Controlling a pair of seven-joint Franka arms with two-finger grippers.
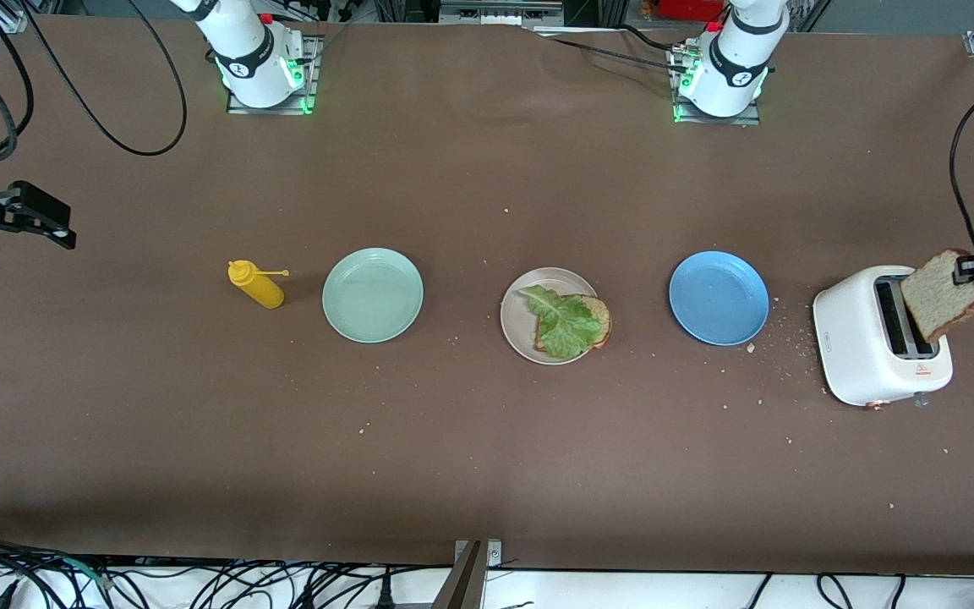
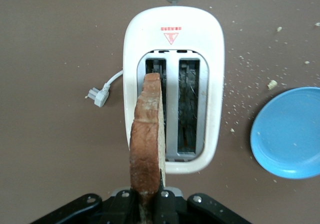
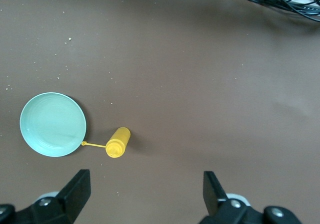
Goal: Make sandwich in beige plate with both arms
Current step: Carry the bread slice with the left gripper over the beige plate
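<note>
The beige plate [image 1: 548,315] sits mid-table and holds one bread slice [image 1: 595,319] with a green lettuce leaf [image 1: 561,321] on it. My left gripper [image 1: 963,269] is shut on a second bread slice [image 1: 937,296], holding it by its edge above the white toaster [image 1: 880,342]. In the left wrist view the slice [image 2: 148,134] hangs over the toaster's slots [image 2: 176,103]. My right gripper [image 1: 43,222] is open and empty, raised over the right arm's end of the table; its fingers [image 3: 77,189] show wide apart in the right wrist view.
A mint-green plate [image 1: 373,294] and a yellow squeeze bottle [image 1: 256,284] lie toward the right arm's end. A blue plate [image 1: 718,297] lies between the beige plate and the toaster. Crumbs are scattered near the toaster. The toaster's plug [image 2: 97,95] lies loose beside it.
</note>
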